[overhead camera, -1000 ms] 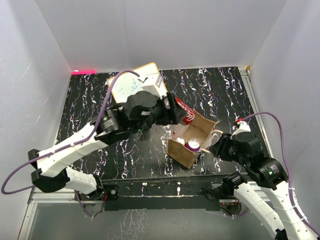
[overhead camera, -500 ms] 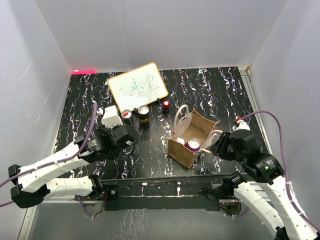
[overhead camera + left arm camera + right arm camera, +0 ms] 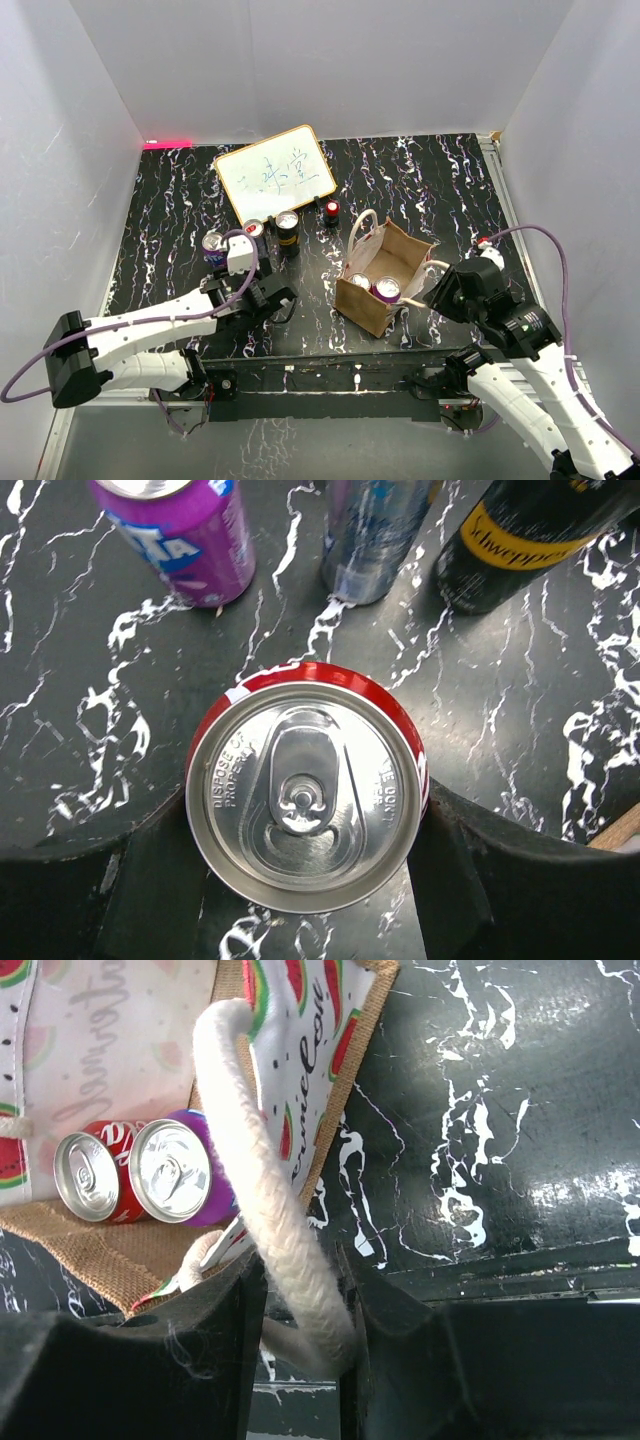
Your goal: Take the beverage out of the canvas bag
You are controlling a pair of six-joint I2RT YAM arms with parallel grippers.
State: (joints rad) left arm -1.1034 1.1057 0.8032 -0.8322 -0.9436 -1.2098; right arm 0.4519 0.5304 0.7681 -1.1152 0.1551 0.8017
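whiteboard (image 3: 276, 172) w/ writing lies at back of black marbled table (image 3: 430, 180).

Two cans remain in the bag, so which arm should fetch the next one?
Probably left. The right gripper is shut on the canvas bag's cord handle, steadying it; the left gripper only has to release its red can on the table.

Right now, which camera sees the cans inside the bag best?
The right wrist view: the red can and purple can show big and close inside the canvas bag. Top external shows them tiny from above. Left wrist shows a different can, not these.
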